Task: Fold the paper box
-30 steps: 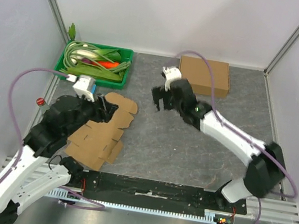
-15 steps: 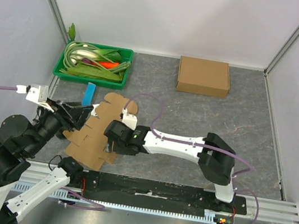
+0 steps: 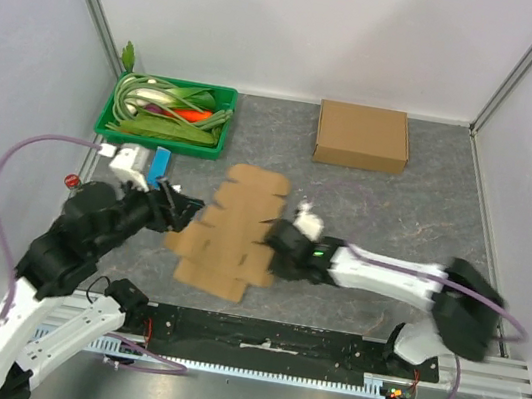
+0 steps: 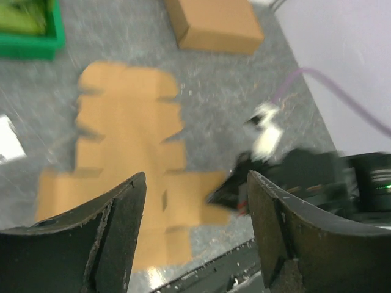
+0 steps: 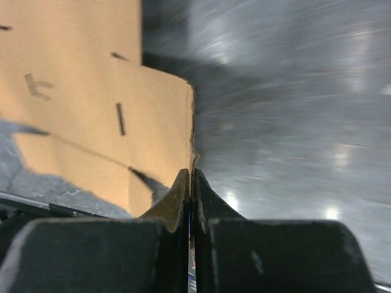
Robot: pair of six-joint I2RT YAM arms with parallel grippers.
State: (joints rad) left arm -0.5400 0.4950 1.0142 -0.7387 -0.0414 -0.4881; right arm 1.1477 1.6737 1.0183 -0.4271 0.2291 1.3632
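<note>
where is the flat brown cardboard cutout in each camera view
top external: flat brown cardboard cutout, left of centre.
left wrist: cutout left of centre, blurred.
right wrist: cutout fills the upper left.
shared landmark: right gripper shut on its edge, in all three.

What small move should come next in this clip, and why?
Probably lower the left end effector onto the left side of the cardboard blank. It hangs open above the flat blank, while the right end effector is shut on its right edge, so a second hold would let folding start.
</note>
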